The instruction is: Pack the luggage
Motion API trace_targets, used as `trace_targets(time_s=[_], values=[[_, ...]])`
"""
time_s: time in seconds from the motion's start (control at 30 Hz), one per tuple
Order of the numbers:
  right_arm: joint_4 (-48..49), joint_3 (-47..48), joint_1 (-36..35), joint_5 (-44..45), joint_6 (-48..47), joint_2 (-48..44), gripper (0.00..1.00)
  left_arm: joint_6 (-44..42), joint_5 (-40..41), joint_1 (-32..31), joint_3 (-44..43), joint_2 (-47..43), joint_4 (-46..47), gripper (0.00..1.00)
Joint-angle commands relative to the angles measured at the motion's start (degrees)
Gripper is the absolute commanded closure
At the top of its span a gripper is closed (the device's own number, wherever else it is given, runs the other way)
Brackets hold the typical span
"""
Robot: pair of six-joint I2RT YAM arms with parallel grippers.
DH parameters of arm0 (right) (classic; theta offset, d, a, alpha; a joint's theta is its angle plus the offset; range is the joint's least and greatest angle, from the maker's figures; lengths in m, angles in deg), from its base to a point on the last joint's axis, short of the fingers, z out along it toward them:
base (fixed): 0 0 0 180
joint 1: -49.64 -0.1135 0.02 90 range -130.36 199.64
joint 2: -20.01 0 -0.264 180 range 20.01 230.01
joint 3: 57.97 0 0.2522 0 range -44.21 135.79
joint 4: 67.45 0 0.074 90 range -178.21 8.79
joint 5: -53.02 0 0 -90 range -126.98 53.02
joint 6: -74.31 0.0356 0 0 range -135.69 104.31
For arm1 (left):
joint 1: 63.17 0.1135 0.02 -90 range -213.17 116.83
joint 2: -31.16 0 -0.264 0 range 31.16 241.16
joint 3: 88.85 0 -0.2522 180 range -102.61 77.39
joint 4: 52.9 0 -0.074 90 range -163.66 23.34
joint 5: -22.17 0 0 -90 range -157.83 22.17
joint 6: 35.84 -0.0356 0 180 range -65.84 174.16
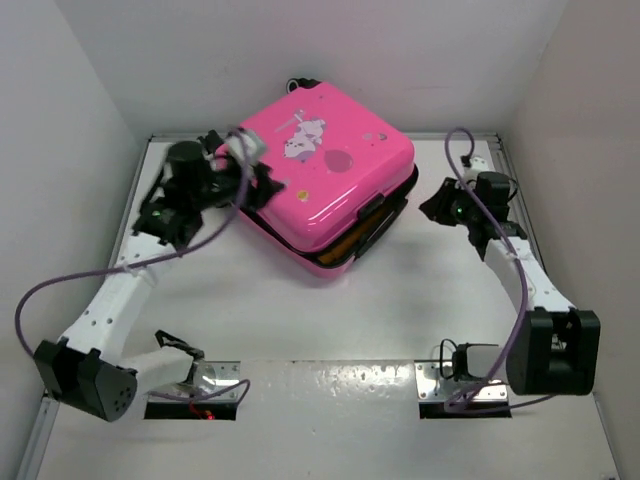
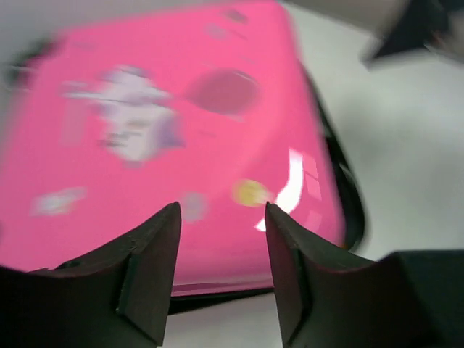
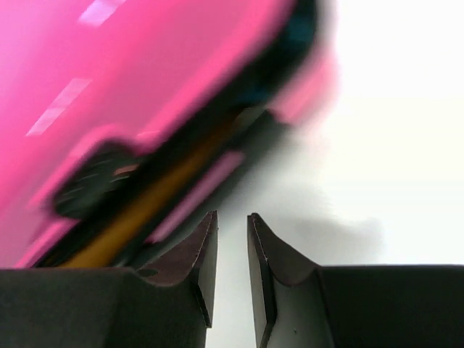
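Left hand point(image 2: 222, 210) gapes empty, right hand point(image 3: 232, 217) narrow, near glossy rounded pink luggage point(image 1: 320, 170).

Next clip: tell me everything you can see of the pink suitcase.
The suitcase is a glossy hot-pink hard shell with a white cartoon print on its lid. It lies flat, turned diagonally, on the white table, far middle. The lid is down but not closed: a gap along the near right edge shows something yellow inside. The left gripper is at its left side; contact unclear.
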Motion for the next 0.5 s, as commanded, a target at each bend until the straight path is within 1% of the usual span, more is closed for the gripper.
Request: trace_targets(time_s=[0.0,0.03,0.07,0.1,0.17,0.2,0.3,0.33,0.37,0.43,0.47], values=[[-0.77,4.89,5.14,1.66,1.82,3.12,0.76,-10.95,1.8,-11.83,2.47,1.32,-8.6,0.46],[-0.86,5.43,6.89,1.05,3.22,4.09,0.76,-10.96,7.39,-18.83,2.47,2.37,-8.6,0.49],[-2.08,6.05,8.13,0.96,3.5,4.54,0.76,-10.96,10.06,-21.77,1.6,3.77,-8.6,0.49],[-2.35,7.18,9.36,1.05,4.2,5.24,0.76,-11.48,13.3,-26.33,-0.23,7.35,-8.6,0.51],[-3.14,7.63,11.11,1.05,4.38,5.59,0.76,-10.88,16.4,-29.96,-2.44,11.41,-8.6,0.52],[-4.01,8.24,12.0,0.87,4.64,5.6,0.76,-10.87,19.72,-33.11,-5.14,15.96,-8.6,0.53],[-5.78,9.04,14.81,0.17,4.99,6.3,0.76,-8.25,23.17,-36.3,-10.08,22.92,-8.6,0.55],[-6.21,8.69,15.34,-0.01,5.08,6.13,0.76,-7.54,23.7,-37.87,-13.23,25.12,-8.6,0.55],[-6.65,8.52,16.48,-0.27,5.26,5.95,0.76,-6.84,25.01,-38.67,-14.82,29.14,-8.6,0.55],[-6.66,7.38,18.15,-1.14,5.43,4.9,0.76,-5.78,26.25,-40.25,-18.08,33.21,-9.12,0.57],[-7.01,7.11,19.12,-1.5,5.43,4.2,0.76,-5.25,27.39,-41.82,-21.66,35.23,-9.99,0.57]])
